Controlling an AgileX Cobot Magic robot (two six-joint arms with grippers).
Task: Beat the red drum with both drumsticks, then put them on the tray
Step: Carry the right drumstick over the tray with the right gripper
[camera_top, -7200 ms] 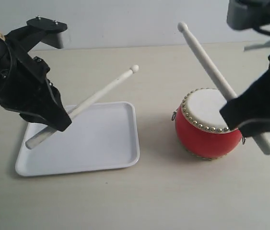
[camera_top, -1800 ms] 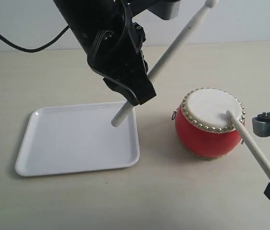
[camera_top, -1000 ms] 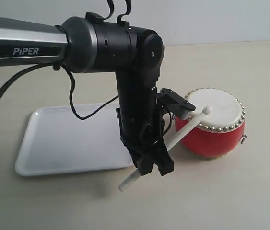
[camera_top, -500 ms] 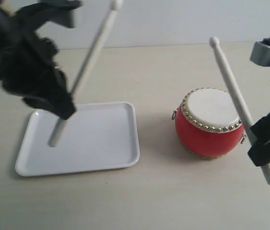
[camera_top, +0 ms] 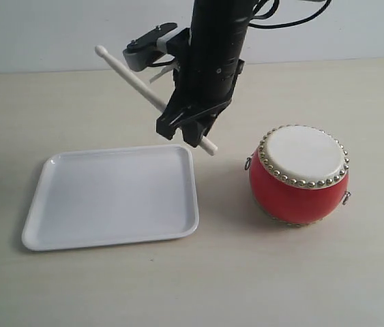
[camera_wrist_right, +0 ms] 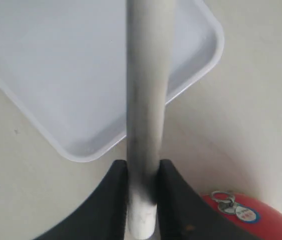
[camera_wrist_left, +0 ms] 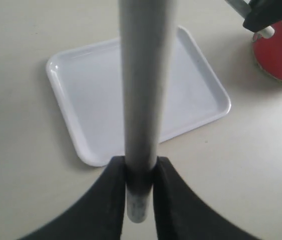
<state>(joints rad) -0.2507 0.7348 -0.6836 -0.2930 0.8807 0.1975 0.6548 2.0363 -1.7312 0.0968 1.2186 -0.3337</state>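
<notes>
The red drum stands upright on the table, right of the white tray. My right gripper has reached across to the gap between tray and drum and is shut on a drumstick, whose tip points up and to the left. The right wrist view shows that drumstick clamped near its butt in the gripper, above the tray's corner and next to the drum. My left gripper is shut on the other drumstick, high above the tray. It is outside the exterior view.
The tray holds nothing. Pale tabletop surrounds tray and drum, and a light wall runs along the back. The left wrist view catches the drum and the right gripper at its far corner.
The left arm with its stick has left the exterior view. The right arm swung from right of the drum to the middle, its stick now slanting up-left.
</notes>
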